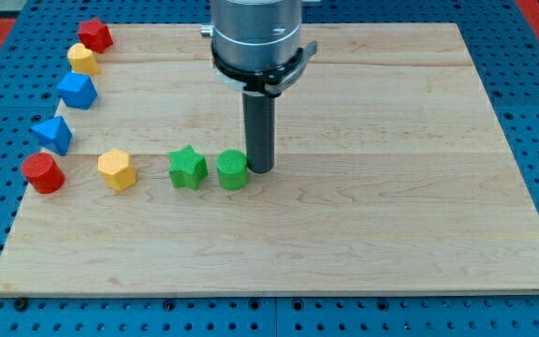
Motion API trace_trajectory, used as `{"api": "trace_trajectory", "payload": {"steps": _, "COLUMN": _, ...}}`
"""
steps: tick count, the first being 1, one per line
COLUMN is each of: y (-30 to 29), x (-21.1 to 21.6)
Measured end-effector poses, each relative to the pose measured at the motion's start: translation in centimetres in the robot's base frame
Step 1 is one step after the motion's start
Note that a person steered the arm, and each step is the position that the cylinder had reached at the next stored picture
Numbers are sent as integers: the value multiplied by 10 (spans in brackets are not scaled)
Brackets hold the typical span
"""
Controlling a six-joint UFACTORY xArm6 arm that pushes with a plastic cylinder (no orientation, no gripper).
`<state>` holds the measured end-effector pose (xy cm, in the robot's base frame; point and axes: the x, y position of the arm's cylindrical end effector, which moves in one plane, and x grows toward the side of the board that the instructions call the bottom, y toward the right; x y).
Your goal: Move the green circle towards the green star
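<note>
My tip (261,169), a bare rod with no jaws, touches the view's-right side of the green circle (233,170), which sits just beside the green star (187,168), mid-board (391,215)

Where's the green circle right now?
The green circle sits left of centre on the board, just right of the green star, with my tip at its right side.
</note>
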<state>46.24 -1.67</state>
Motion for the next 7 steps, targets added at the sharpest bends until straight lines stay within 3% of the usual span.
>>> {"api": "trace_trajectory", "payload": {"steps": 1, "y": 4, "x": -39}}
{"api": "trace_trajectory", "payload": {"steps": 3, "y": -65, "x": -13}}
{"api": "trace_trajectory", "payload": {"steps": 4, "y": -70, "x": -12}}
{"api": "trace_trajectory", "payload": {"steps": 7, "y": -68, "x": -59}}
